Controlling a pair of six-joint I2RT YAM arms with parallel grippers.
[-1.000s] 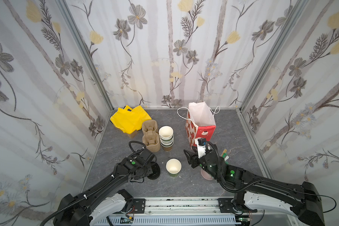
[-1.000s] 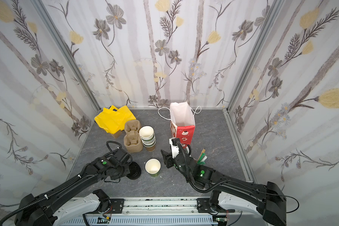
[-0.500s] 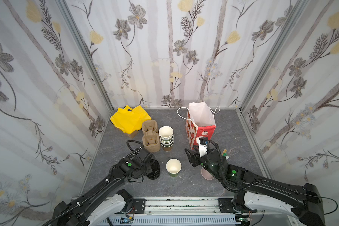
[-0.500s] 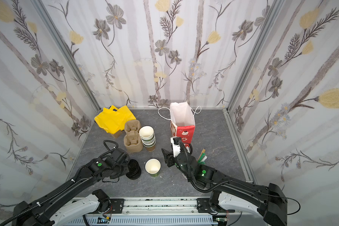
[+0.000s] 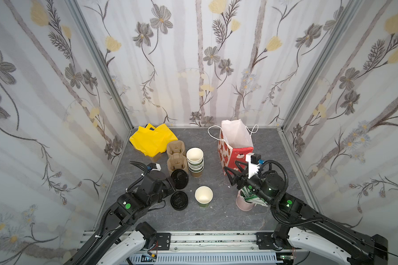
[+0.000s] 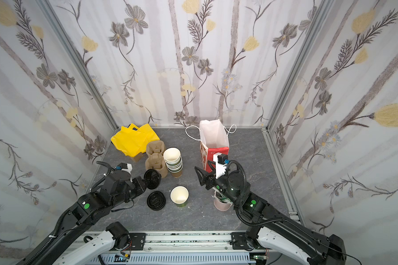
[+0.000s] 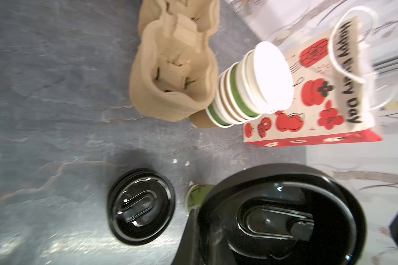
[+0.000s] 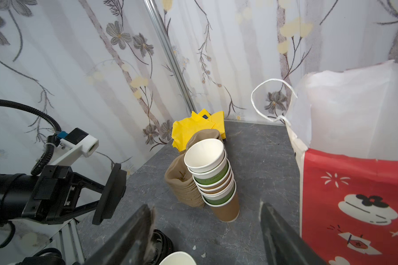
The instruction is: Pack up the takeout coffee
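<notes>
Both top views: green cup [image 5: 203, 196] standing lidless, open, near middle of counter [image 5: 216, 220] front edge; lid pile [image 5: 179, 201] lying just beside it. Left hand [image 5: 171, 183] pinching black lid [image 5: 179, 179] by rim, holding it raised on edge near pile. Right hand [image 5: 230, 165] spreading wide, gripping nothing, hovering before gift bag [image 5: 226, 156].

Left wrist: green cup peeking from behind held lid; bag lettering reading "Happy … Day", middle word blurring.

Right wrist: cup stack [image 8: 213, 181] showing small print on green band, including "Coffee".
</notes>
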